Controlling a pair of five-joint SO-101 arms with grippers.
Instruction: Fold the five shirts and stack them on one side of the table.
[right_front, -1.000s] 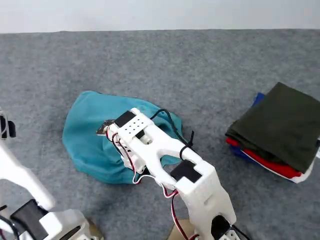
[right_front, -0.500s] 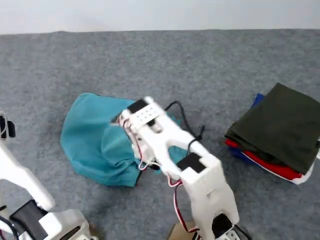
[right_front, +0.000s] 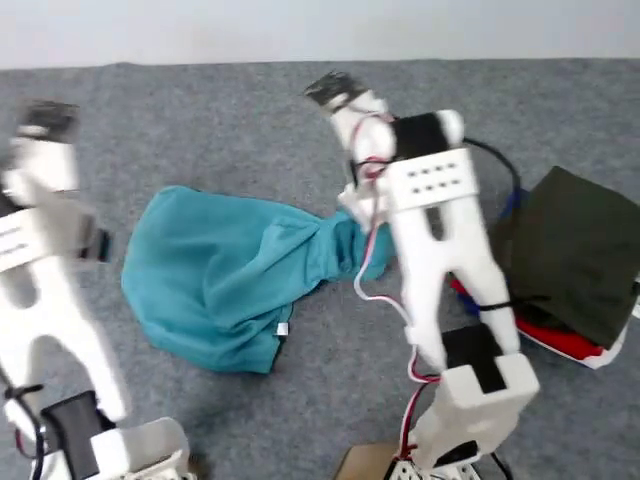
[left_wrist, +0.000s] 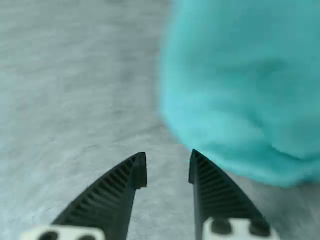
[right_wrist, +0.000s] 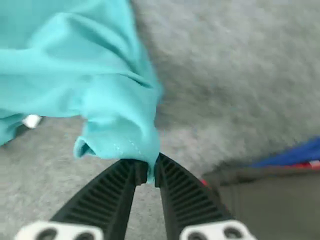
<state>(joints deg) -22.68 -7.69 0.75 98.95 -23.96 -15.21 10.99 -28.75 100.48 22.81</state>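
A teal shirt (right_front: 215, 280) lies crumpled left of the table's middle. One end of it is pulled into a narrow bunch (right_front: 345, 245) pointing right. My right gripper (right_wrist: 147, 172) is shut on that bunched teal cloth (right_wrist: 120, 115), which hangs above the grey table. The right arm (right_front: 440, 240) stands over the bunch, between the shirt and the stack. My left gripper (left_wrist: 167, 170) is open and holds nothing. It hovers over bare table just beside the teal shirt's edge (left_wrist: 235, 100). The left arm (right_front: 40, 210) stands at the table's left side.
A stack of folded shirts (right_front: 565, 255) sits at the right edge, dark olive on top with red, blue and white beneath. Its corner (right_wrist: 265, 197) lies close by the right gripper. Grey felt table (right_front: 230, 120) stretches open at the back.
The right arm swung up and right from over the shirt's middle, dragging one end of the teal shirt toward the stack. The left arm moved in beside the shirt's left edge.
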